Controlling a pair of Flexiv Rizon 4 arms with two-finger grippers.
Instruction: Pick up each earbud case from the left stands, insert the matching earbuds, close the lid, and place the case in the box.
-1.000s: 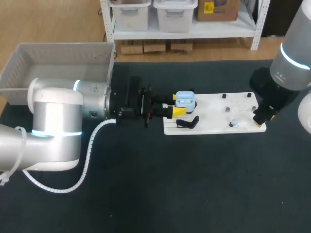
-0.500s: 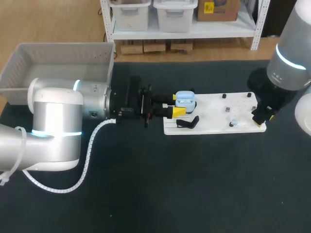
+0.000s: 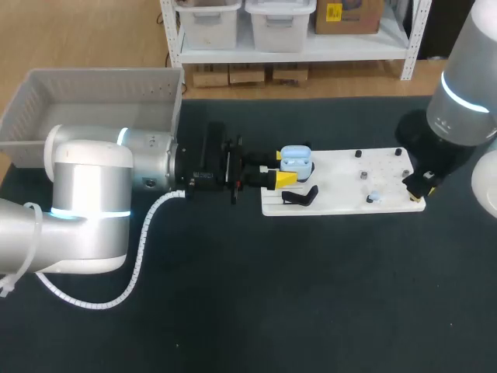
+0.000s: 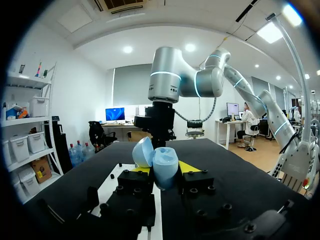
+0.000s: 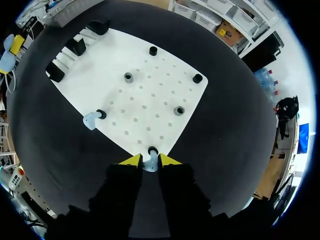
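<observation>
i count one pale blue earbud case (image 3: pixel 296 161), lid open, just right of the frame's middle in my head view. two pale blue earbuds: one earbud (image 3: pixel 374 196) at the right part of the board, the other (image 5: pixel 150 166) in my right claw (image 5: pixel 150 160). one white board (image 3: pixel 342 203) on the table. three black stands (image 5: pixel 76 46) and six small dark pegs (image 5: pixel 197 78) on it. one grey box (image 3: pixel 93 101), upper left. two claws, counting the left claw (image 3: pixel 281 172).
</observation>
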